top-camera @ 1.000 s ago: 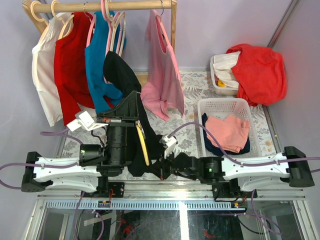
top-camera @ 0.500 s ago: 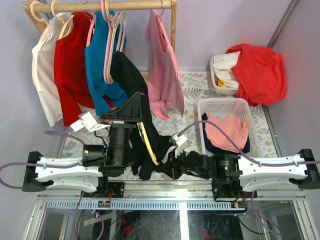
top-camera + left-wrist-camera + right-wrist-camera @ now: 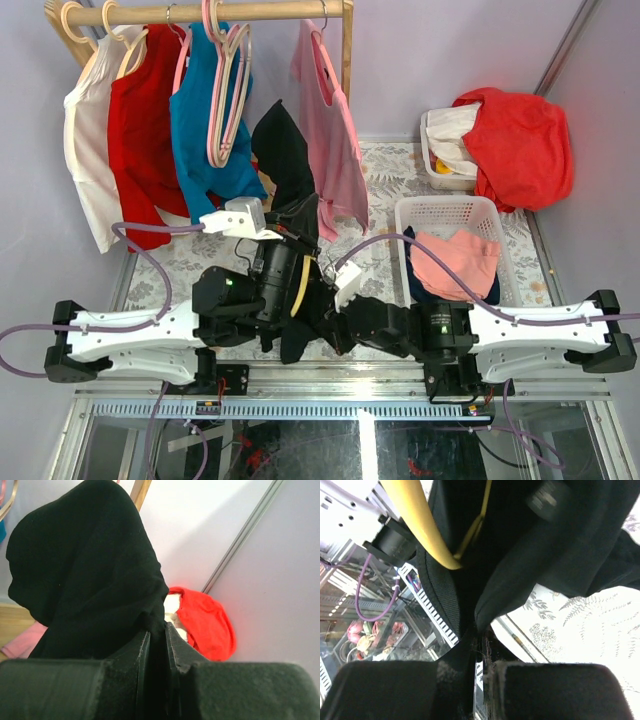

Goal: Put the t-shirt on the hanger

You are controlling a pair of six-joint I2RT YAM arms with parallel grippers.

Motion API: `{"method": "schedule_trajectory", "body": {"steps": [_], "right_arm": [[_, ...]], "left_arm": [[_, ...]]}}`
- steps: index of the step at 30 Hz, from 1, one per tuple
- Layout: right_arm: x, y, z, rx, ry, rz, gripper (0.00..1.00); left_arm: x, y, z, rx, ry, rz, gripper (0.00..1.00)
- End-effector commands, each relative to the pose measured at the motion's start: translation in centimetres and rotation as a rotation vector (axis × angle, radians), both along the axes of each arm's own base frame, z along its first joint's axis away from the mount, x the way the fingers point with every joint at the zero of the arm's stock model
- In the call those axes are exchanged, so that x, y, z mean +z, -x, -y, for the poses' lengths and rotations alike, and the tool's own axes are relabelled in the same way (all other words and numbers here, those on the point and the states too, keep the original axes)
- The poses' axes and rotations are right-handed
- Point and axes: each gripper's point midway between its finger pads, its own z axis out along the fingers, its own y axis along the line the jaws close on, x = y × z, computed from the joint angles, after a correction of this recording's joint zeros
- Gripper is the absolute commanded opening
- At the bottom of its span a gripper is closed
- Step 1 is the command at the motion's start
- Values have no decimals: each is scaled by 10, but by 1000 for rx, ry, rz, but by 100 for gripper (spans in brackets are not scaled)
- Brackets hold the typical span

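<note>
- Top external view, far left: a wooden rail (image 3: 200, 12) carries a white shirt (image 3: 85, 150), a red shirt (image 3: 135, 130), a teal shirt (image 3: 195, 130) and bare pink hangers (image 3: 236, 60).
- The left arm (image 3: 130, 335) stretches up and to the right. Its wrist view shows the left jaws clenched on a fold of the black t-shirt (image 3: 283, 155), with cloth pinched in the slit between them.
- The t-shirt's top bunch is held up between the teal shirt and a pink shirt (image 3: 335, 140). The rest drapes down between the two arms toward the near edge of the flowered counter (image 3: 390, 165).
- The yellow hanger (image 3: 297, 288) shows as a thin strip among the black folds. In the right wrist view its bar lies inside the cloth.
- The right arm (image 3: 530, 325) stretches leftward, and the right jaws are clenched on a lower edge of the t-shirt.
- A white basket (image 3: 440, 208) holds peach cloth (image 3: 455, 262).
- Behind it, a bin (image 3: 432, 160) is draped with red cloth (image 3: 515, 140).
</note>
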Motion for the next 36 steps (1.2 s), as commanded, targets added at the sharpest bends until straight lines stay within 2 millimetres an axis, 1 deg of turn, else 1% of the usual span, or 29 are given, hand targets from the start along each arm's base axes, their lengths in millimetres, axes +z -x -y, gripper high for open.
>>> {"method": "schedule_trajectory", "body": {"steps": [1, 5, 8, 9, 11, 14, 16, 18, 22, 25, 26, 29, 31, 33, 36], "right_arm": [[54, -21, 12, -78, -80, 124, 0], [98, -40, 26, -159, -205, 209, 0], [124, -45, 26, -171, -276, 260, 0], [135, -46, 25, -170, -310, 280, 0], [151, -44, 23, -138, -357, 313, 1], [164, -39, 15, -88, -390, 344, 2], [165, -35, 9, -54, -379, 352, 2], [161, -32, 2, -23, -351, 358, 2], [145, -15, -12, 88, -285, 323, 2], [126, -6, -15, 131, -232, 273, 3], [119, -4, -13, 136, -206, 257, 3], [108, 1, -7, 141, -164, 198, 5], [106, 5, -5, 145, -154, 161, 7], [112, 7, -3, 139, -165, 140, 8], [121, 4, 2, 112, -164, 134, 10]], "left_arm": [[-2, -1, -16, 16, -13, -64, 0], [-12, 1, -22, -2, 33, -117, 0], [-18, 2, -23, -14, 71, -160, 0], [-22, 2, -26, -7, 77, -182, 0], [-31, 3, -32, -1, 117, -222, 0], [-47, 4, -41, 26, 168, -277, 0], [-58, 4, -50, 44, 198, -301, 0], [-64, 5, -56, 41, 249, -317, 0], [-81, 8, -70, 57, 323, -386, 0], [-79, 12, -75, 22, 410, -425, 0], [-77, 13, -77, 11, 437, -435, 0], [-65, 18, -82, -25, 512, -460, 0], [-63, 19, -81, -35, 543, -481, 0], [-62, 20, -77, -43, 566, -501, 0], [-66, 20, -65, -39, 565, -546, 0]]}}
